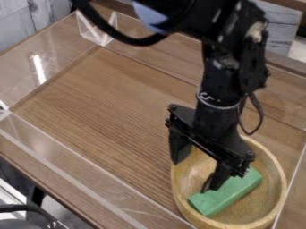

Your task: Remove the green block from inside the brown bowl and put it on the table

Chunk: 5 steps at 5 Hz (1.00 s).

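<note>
Gripper (pixel 213 174) points down into the brown bowl (pixel 191 204), jaws spread wide, holding nothing. Green block (pixel 230 196) lies in the bowl, just below and slightly right of the fingertips, contact unclear. Advice: straddle the block's narrow width, centre, close firmly, lift clear of the rim before moving over the table (pixel 107 98).
</note>
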{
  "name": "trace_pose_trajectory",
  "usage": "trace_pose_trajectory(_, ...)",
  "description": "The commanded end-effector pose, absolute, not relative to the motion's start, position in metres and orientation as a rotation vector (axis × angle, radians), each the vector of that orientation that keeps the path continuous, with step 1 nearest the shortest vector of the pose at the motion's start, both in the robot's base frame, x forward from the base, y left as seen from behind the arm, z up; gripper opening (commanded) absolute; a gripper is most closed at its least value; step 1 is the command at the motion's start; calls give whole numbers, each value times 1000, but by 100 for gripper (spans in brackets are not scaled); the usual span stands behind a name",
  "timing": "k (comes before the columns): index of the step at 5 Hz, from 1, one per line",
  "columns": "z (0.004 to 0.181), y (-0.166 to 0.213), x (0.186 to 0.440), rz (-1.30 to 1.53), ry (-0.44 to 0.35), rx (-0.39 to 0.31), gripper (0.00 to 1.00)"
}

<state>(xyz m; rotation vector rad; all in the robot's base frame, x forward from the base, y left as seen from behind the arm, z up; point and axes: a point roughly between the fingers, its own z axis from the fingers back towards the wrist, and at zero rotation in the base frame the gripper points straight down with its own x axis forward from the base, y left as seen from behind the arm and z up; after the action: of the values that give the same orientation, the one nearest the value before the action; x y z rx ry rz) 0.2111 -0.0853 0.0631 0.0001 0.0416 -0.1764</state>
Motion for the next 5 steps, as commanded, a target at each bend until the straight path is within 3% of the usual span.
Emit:
trace_pose_trajectory(1, 63, -84, 219, -180, -3, -13, 100)
trace_pose_trajectory(5, 37, -79, 229, -178, -21, -34, 100)
